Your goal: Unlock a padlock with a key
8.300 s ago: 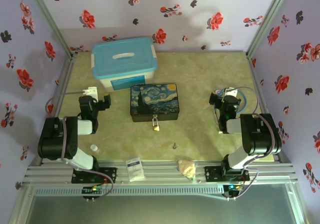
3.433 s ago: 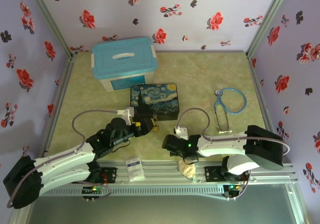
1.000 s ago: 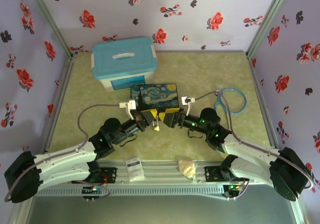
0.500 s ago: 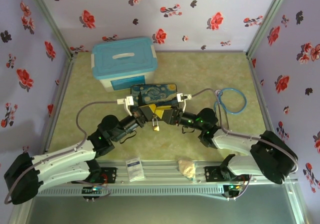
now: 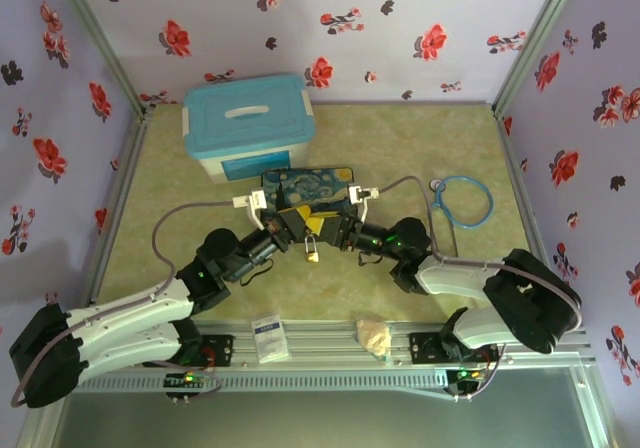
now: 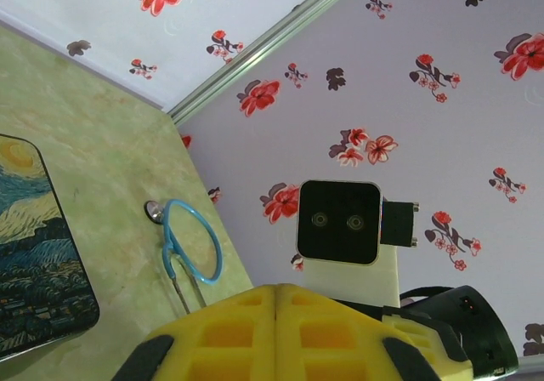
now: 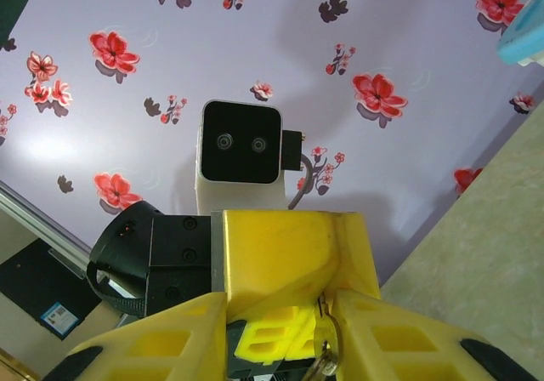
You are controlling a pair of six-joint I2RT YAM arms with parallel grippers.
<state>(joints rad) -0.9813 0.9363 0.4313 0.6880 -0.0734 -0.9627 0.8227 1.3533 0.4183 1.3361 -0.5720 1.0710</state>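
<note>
Left pincer [image 6: 276, 289] closed at wrist; overhead, padlock [image 5: 312, 251] seemingly beside it.

Lidded bin [image 5: 248, 118] sat back-left on the table [image 5: 400, 148], tin box [image 5: 300, 181] just before it. Padlock [image 5: 313, 252] was before the box, between left gripper [image 5: 300, 223] and right gripper [image 5: 334, 228] — stethoscope [image 5: 465, 203] off right, packet [image 5: 269, 336] at near edge.

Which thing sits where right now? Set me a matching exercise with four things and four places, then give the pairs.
Things:
1 stethoscope
2 blue-lidded bin
3 padlock
4 white packet

Places:
A far left part of the table
B its near edge
C its right side
D just in front of the painted box

Pairs: 1-C, 2-A, 3-D, 4-B
</note>
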